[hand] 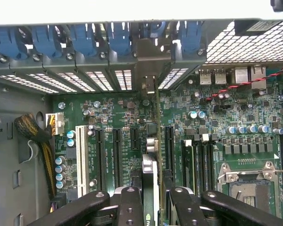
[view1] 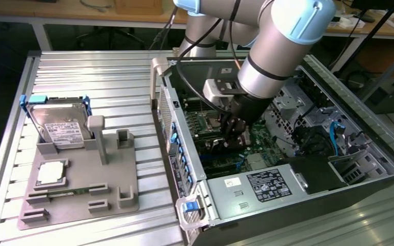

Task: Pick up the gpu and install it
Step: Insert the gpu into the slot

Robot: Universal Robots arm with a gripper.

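My gripper (view1: 235,132) is deep inside the open computer case (view1: 183,210), just above the green motherboard (view1: 214,161). In the wrist view the gpu (hand: 153,141) shows edge-on. Its silver end bracket (hand: 149,61) lies against the case's rear slot openings, under the blue clips. The black fingers (hand: 130,207) of the gripper (hand: 155,195) are shut on the card from both sides. The card stands upright over the expansion slots (hand: 169,146), and I cannot tell whether its lower edge is seated in one.
On the exterior view's left a grey fixture (view1: 108,200) holds a silver hard drive (view1: 60,127), a processor (view1: 52,173) and a RAM stick (view1: 70,191). Inside the case are the power supply (view1: 266,185), a cable bundle (hand: 37,136) and an empty processor socket (hand: 249,182).
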